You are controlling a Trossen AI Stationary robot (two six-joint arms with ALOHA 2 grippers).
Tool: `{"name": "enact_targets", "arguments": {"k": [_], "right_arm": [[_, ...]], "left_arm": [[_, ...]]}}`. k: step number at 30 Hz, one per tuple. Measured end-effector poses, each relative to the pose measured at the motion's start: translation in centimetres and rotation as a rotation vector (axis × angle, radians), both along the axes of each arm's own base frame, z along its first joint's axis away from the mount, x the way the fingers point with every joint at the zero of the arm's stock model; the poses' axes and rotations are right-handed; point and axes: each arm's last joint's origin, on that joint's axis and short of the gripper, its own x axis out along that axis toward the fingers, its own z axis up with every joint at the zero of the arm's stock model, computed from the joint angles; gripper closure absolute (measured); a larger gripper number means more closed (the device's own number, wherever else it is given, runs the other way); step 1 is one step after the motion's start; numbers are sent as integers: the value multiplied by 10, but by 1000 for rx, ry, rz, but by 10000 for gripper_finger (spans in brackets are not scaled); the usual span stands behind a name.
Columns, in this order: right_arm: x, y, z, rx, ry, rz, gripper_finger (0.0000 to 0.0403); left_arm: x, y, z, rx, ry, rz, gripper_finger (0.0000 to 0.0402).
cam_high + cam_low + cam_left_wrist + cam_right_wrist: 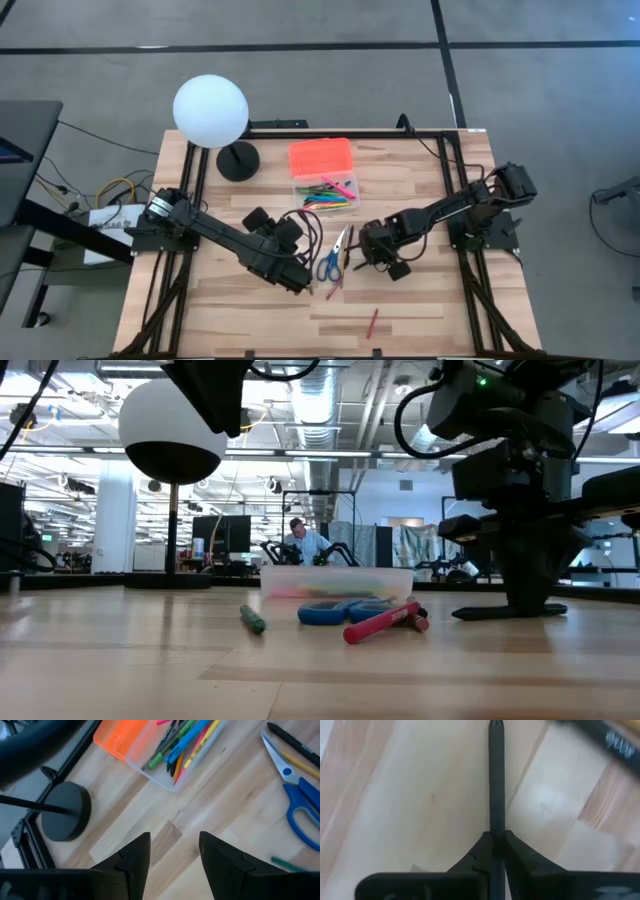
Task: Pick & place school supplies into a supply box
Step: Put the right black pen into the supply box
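The supply box [325,190] is clear, stands open and holds several coloured pens; its orange lid [320,157] lies at its far side. Blue-handled scissors [333,258] lie on the table between the two grippers, with a black pen [290,740] and a yellow pencil [300,762] beside them. A red pencil [372,322] lies near the table's near edge. A green pen [252,620] lies left of the scissors [340,610]. My left gripper [298,282] hovers open left of the scissors, over bare wood [175,840]. My right gripper [362,258] is right of the scissors, shut on a dark pen [496,780]. My right gripper [496,836] pinches the dark pen between its two fingers, one on each side of the shaft [496,815]. It comes at the pen from above. The pen runs straight out ahead of the fingers, close over the wood; whether it rests on the table I cannot tell.
A white globe lamp [210,110] on a black round base [238,160] stands at the far left, close to the box. Cables [300,225] loop between the box and the left arm. Bare wood lies toward the table's near edge around the red pencil.
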Motion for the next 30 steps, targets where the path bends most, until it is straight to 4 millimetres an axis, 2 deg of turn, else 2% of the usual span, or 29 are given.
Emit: {"name": "enact_targets", "arguments": {"k": [5, 13, 16, 20, 25, 30], "right_arm": [[-13, -3, 11, 1, 49, -64, 391], [-18, -13, 35, 30, -4, -164, 394], [-20, -18, 43, 43, -33, -204, 396], [-22, -26, 55, 52, -80, -264, 398], [-22, -43, 68, 24, -162, -350, 395], [-6, -66, 84, 14, -246, -440, 398]], "left_arm": [[0, 1, 1, 38, -9, -14, 236], [2, 4, 1, 107, -16, -40, 236], [0, 8, -9, 123, 18, -30, 236], [-9, 9, -33, 91, 103, 19, 237], [-27, -3, -55, 84, 105, 100, 236], [-39, -19, -63, 85, 54, 138, 236]]}}
